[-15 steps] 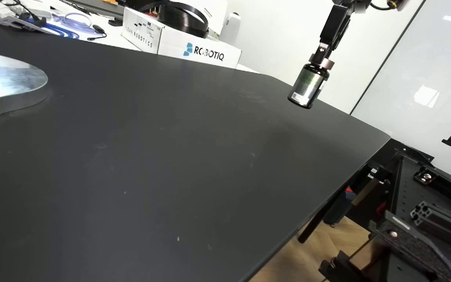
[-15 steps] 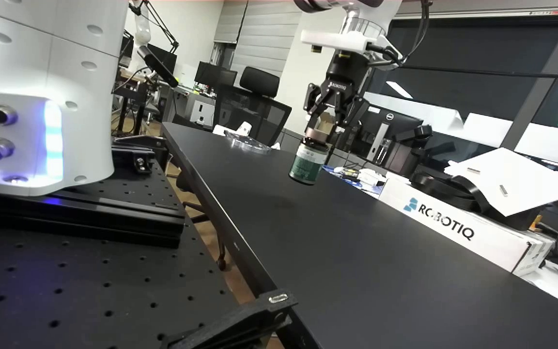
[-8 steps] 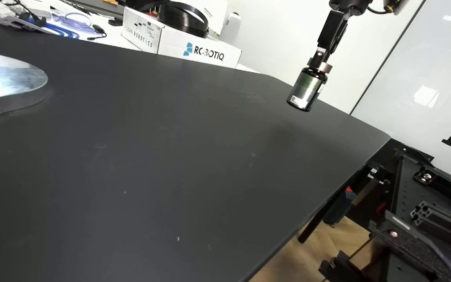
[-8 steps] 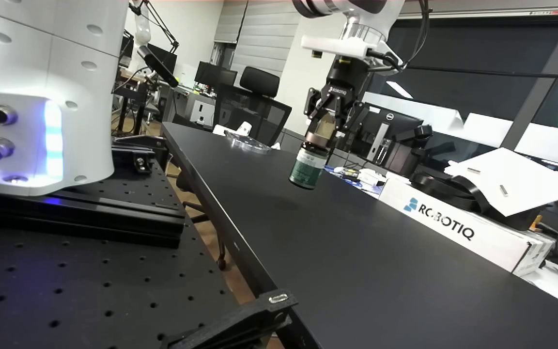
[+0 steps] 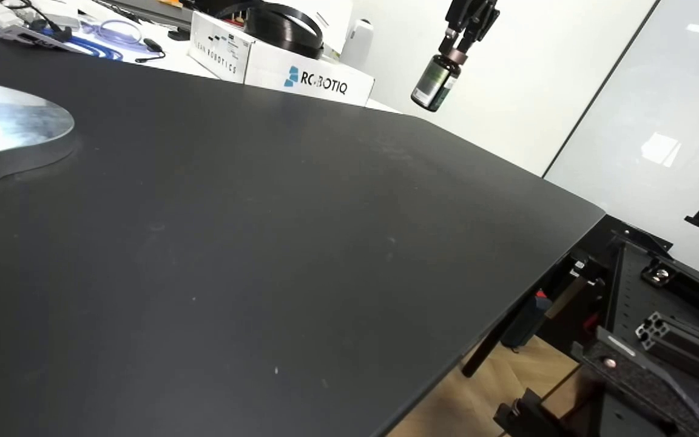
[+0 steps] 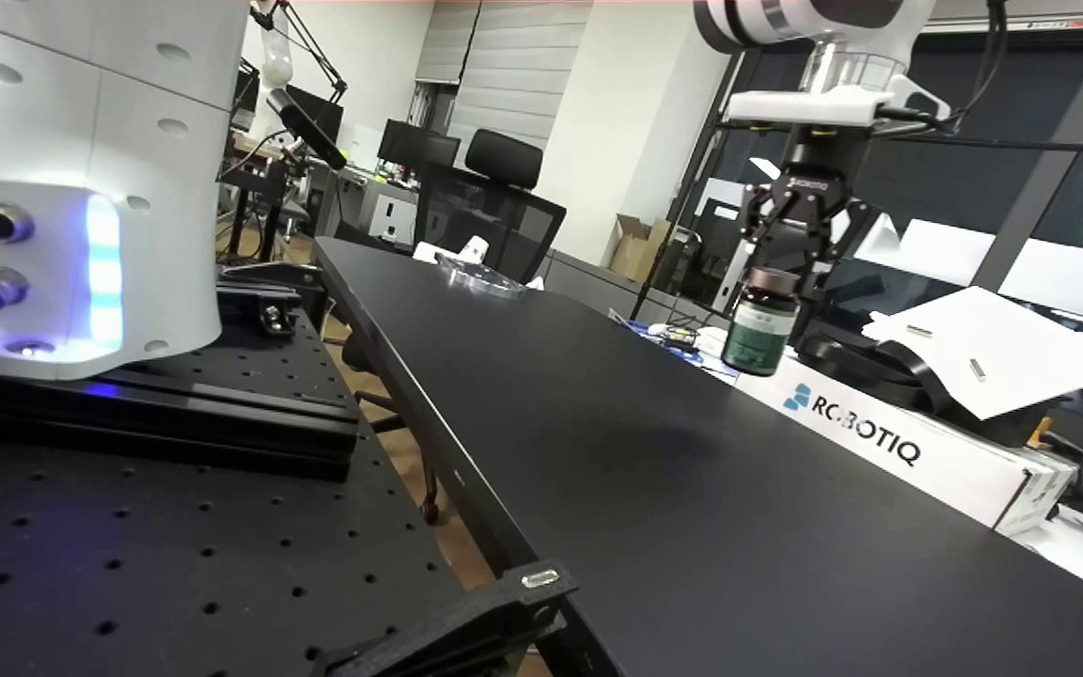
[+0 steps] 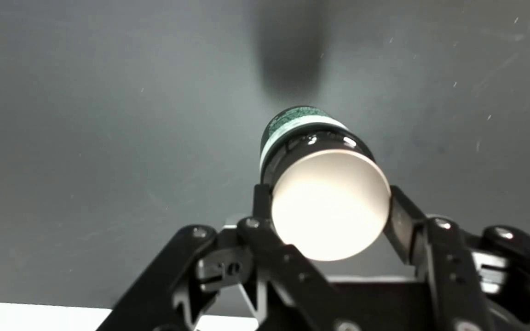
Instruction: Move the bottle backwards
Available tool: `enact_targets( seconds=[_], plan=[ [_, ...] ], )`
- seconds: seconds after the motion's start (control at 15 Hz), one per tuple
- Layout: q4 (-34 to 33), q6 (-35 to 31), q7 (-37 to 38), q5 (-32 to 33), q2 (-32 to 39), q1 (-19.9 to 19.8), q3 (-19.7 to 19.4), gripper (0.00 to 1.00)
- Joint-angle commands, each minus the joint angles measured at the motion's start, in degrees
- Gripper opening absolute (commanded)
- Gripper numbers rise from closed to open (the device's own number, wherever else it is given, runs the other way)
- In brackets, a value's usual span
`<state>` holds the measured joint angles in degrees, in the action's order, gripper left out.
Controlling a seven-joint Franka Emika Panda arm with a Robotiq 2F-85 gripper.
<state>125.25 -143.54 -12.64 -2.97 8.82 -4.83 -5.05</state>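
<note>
Gripper [image 7: 329,202], one, jaws snug on cap [image 7: 331,220] of one green-labelled bottle [image 6: 760,329]. Open air parts it from black table [image 5: 264,243] and table edge [image 7: 39,302]. Wrist view only: cap's pale top.

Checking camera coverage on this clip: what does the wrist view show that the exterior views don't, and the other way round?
Only the wrist view: the round top of the cap, seen from above.
Only the exterior views: the ROBOTIQ lettering in both exterior views; the arm's base and a chair in an exterior view.
Shared: the bottle, held at its cap by the gripper, and the black table.
</note>
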Motion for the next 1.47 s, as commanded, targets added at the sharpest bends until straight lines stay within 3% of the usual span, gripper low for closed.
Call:
enact_targets(
  seconds=[0.0, 0.33, 0.8, 1.4],
  plan=[
    [-14.6, 1.6, 5.0, 1.3, 9.3, -0.6, -0.3, 0.36],
    [-30.9, 3.3, 7.4, 1.7, 21.8, -0.8, 0.1, 0.36],
    [-50.9, 17.1, 7.5, -0.4, 37.3, -2.8, 1.6, 0.36],
    [-68.7, 29.6, 7.6, -0.8, 47.1, -4.6, 1.9, 0.36]
  ],
)
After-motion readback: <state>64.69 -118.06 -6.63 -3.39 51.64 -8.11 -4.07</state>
